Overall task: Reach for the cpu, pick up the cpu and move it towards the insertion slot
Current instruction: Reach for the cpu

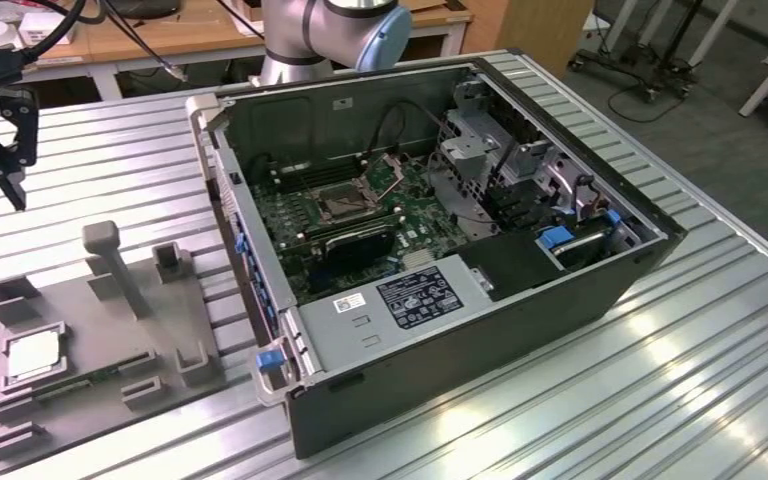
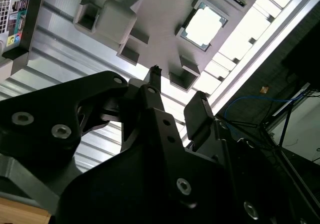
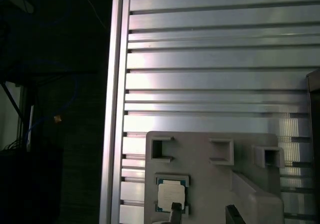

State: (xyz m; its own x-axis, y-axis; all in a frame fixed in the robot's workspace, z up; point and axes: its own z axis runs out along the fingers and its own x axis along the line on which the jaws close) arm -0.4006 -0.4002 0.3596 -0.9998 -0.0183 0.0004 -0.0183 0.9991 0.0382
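While the slatted metal table (image 1: 704, 380) carries an open computer case (image 1: 518, 330) and a grey holder tray (image 1: 84, 320) side by side, the reach step looks to be the one in hand. Inside the case, a green circuit board (image 1: 418, 215) bears the insertion slot (image 1: 337, 203), well apart from the tray. The gripper (image 2: 177, 87) hangs above the table near the tray, fingers spread, with nothing between them. The cpu (image 1: 35, 355) lies flat in a tray pocket, untouched. I think a grab calls for fingers lined up over its thin edges. The stickers (image 1: 418, 295) on the case have print too small to read.
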